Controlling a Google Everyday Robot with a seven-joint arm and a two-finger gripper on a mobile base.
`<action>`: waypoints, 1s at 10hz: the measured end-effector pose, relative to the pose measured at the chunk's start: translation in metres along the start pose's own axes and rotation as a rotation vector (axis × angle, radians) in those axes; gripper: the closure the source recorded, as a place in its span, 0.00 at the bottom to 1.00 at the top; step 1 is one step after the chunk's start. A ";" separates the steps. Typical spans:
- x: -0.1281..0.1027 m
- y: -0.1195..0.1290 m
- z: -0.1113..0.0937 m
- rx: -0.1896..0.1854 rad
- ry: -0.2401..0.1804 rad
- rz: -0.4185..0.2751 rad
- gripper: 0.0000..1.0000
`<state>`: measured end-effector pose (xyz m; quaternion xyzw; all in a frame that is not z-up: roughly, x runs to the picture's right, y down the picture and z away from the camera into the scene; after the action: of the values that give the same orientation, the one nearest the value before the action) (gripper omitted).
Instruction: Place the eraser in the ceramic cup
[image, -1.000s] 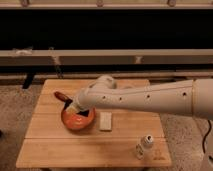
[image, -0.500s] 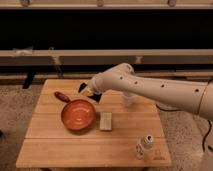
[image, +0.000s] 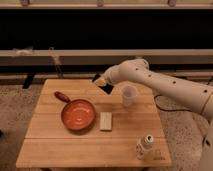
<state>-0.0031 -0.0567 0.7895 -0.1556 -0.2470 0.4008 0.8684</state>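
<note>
About halfway, by the look of it. Done: pickup of the flat black rectangular eraser (image: 106, 88), clamped between the clenched fingers of the two-finger gripper (image: 103, 83) at the end of the white arm (image: 165, 85), up in the air above the rear part of the slatted wooden table (image: 50, 150). Hangs just left of the small white cylindrical ceramic cup (image: 128, 94), near it but apart, not yet over its mouth. Left to do: carry rightward to a spot above the rim, lower, release into the cup, withdraw.

Containers next. Ceramic cup: upright toward the back right of the table, apparently empty, though impossible to see down to its bottom from this angle. Round orange pan with a red handle (image: 78, 114): left of centre, nothing visible inside.

Just beside the pan's right edge, flat on the wood, a pale beige rectangular block (image: 106, 121), outside any container. Near the front right corner, well apart from the cup, a small white capped bottle (image: 144, 145), upright, contents impossible to tell.

Probably a tight fit: eraser long against the narrow mouth of the cup, so likely an end-first drop.
</note>
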 end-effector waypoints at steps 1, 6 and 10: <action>0.005 -0.008 -0.007 0.012 -0.002 0.014 1.00; 0.035 -0.043 -0.051 0.090 -0.018 0.084 1.00; 0.048 -0.057 -0.056 0.155 -0.055 0.124 0.96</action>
<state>0.0896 -0.0593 0.7844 -0.0919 -0.2287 0.4759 0.8443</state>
